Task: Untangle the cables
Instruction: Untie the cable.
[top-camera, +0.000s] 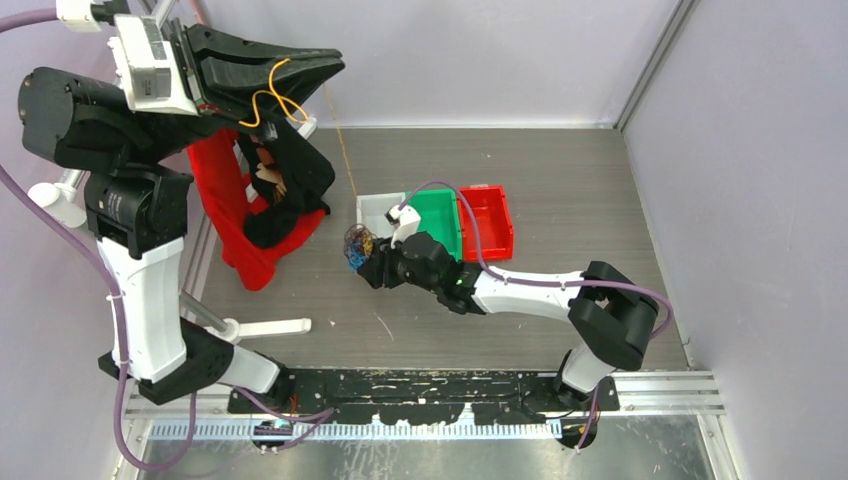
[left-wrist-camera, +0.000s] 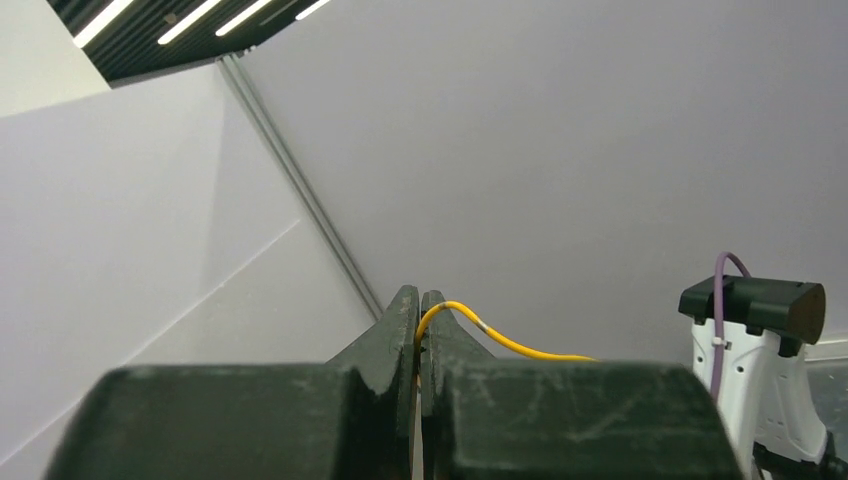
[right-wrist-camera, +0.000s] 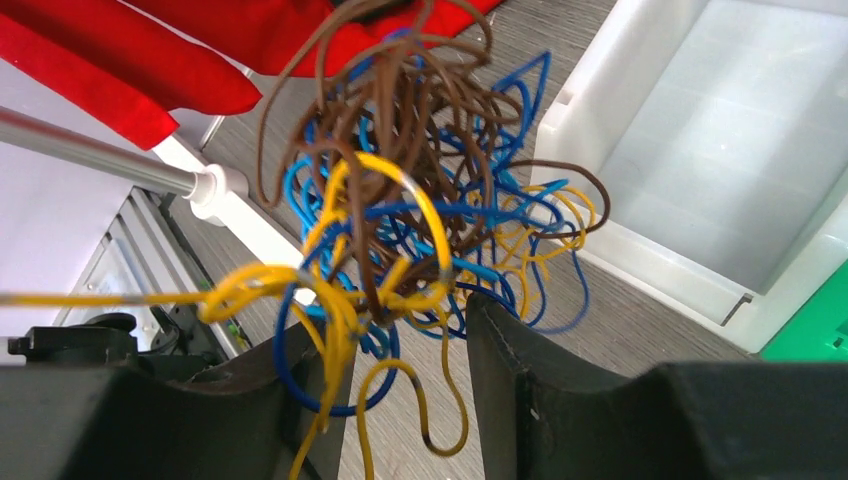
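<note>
Seen from above, the cables (top-camera: 357, 245) are only a small knot, and the single strands are too small to tell apart. In the right wrist view the right gripper (right-wrist-camera: 405, 310) is cut off by the lower edge. I cannot tell whether its fingers (right-wrist-camera: 560, 400) pinch the strands lying between them. One yellow cable (right-wrist-camera: 100, 298) is blurred and runs out at the left edge. The white bin (right-wrist-camera: 585, 120) is cut off by the top and right edges. In the left wrist view the left gripper (left-wrist-camera: 419, 295) is blurred near the bottom, and the yellow cable disappears behind one finger.
</note>
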